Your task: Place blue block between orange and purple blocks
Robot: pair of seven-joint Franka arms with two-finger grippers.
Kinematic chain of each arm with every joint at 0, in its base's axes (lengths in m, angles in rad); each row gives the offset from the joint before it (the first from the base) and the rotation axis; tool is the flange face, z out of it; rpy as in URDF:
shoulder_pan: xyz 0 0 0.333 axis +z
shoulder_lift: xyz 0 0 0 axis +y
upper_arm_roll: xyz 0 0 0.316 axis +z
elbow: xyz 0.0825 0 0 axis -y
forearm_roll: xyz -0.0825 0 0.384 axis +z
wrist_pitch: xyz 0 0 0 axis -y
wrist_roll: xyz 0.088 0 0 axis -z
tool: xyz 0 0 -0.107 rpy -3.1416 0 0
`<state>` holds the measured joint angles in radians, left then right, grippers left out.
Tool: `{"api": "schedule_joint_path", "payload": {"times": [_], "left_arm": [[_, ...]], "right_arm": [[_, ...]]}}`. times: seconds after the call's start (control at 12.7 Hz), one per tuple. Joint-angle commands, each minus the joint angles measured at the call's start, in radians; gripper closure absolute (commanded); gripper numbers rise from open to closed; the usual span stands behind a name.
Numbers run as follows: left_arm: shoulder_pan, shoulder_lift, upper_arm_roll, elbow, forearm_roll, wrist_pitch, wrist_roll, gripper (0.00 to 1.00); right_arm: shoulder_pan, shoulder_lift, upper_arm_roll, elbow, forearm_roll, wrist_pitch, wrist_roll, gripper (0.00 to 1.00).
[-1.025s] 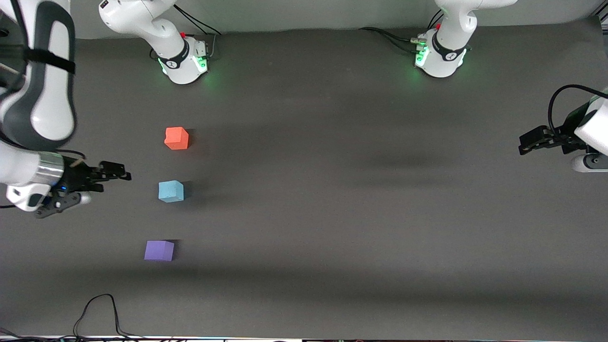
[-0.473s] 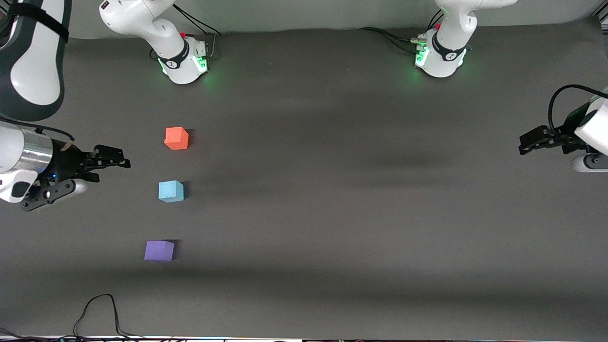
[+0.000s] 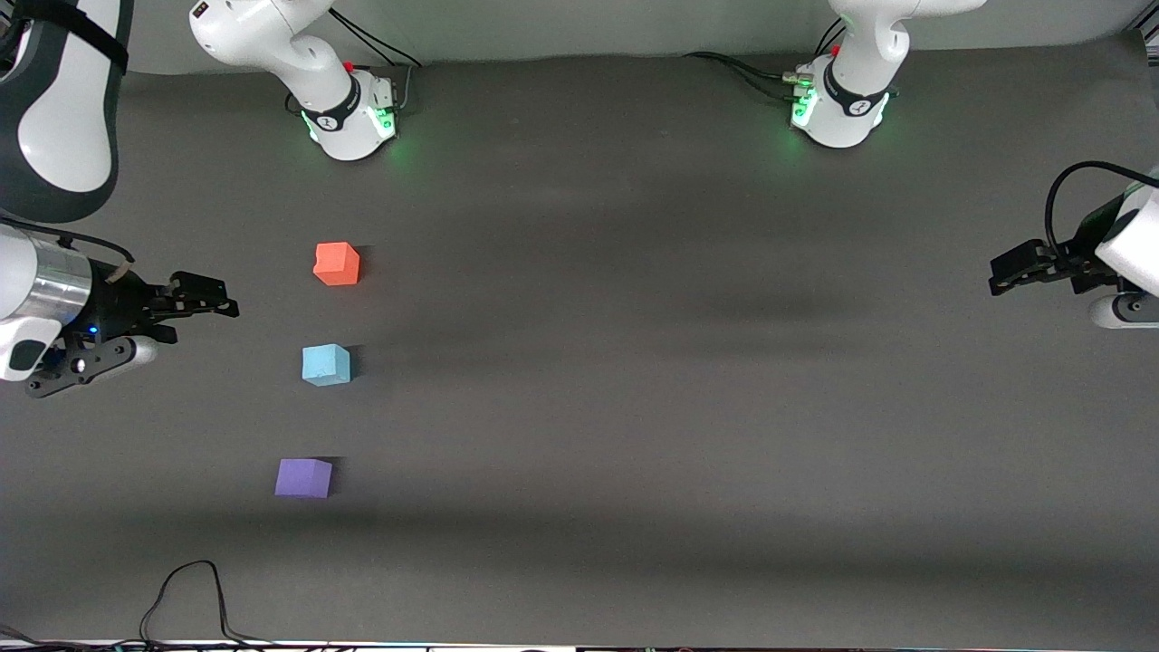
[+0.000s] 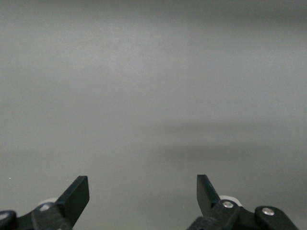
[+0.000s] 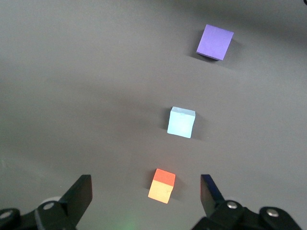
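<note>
**A:** so where's the blue block [image 3: 326, 365] sat right now?

**B:** It's found flat on the dark table [image 3: 634, 362], toward the right arm's end. It's lined up between the other two: the orange block [image 3: 337, 263] is placed farther from the front camera than the blue block, and the purple block [image 3: 303, 477] is placed nearer to it. Clear gaps are left on both sides of the blue block, so nothing is touched by it. The same row is seen in the right wrist view: purple block [image 5: 215, 42], blue block [image 5: 181, 122], orange block [image 5: 162, 186].

**A:** and the claws? anything being held?

**B:** Nope, nothing is gripped. The right gripper [image 3: 186, 312] is held up over the table near its edge at the right arm's end, off to the side of the blue block and well apart from it. Its fingers [image 5: 79, 194] are spread wide in its wrist view, with only table and blocks seen between them, so it's fully released and no block is touched.

**A:** left one?

**B:** The left gripper [image 3: 1010, 272] is parked up over the left arm's end of the table, a long way from the blue block, just waiting. Its fingers [image 4: 76, 194] are also spread wide apart, and only bare grey surface is framed between them. Nothing is contacted there either.
</note>
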<state>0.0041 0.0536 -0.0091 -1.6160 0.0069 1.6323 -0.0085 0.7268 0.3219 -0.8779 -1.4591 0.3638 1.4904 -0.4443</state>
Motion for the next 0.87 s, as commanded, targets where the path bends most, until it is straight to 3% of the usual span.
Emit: {"api": "schedule_joint_path", "payload": {"times": [0.0,0.08,0.32,0.47,0.79], "left_arm": [[0.002,-0.009,0.001,-0.008,-0.008,0.012,0.016,0.00],[0.002,-0.009,0.001,-0.008,-0.008,0.012,0.016,0.00],[0.002,-0.009,0.001,-0.008,-0.008,0.012,0.016,0.00],[0.002,-0.009,0.001,-0.008,-0.008,0.012,0.016,0.00],[0.002,-0.009,0.001,-0.008,-0.008,0.012,0.016,0.00]], "right_arm": [[-0.225,-0.061,0.260,0.000,-0.077,-0.012,0.022,0.00],[-0.301,-0.081,0.364,-0.001,-0.130,-0.010,0.030,0.00],[-0.424,-0.109,0.505,-0.029,-0.160,0.014,0.082,0.00],[-0.550,-0.145,0.652,-0.064,-0.213,0.027,0.085,0.00],[-0.631,-0.268,0.752,-0.251,-0.253,0.134,0.145,0.00]]}}
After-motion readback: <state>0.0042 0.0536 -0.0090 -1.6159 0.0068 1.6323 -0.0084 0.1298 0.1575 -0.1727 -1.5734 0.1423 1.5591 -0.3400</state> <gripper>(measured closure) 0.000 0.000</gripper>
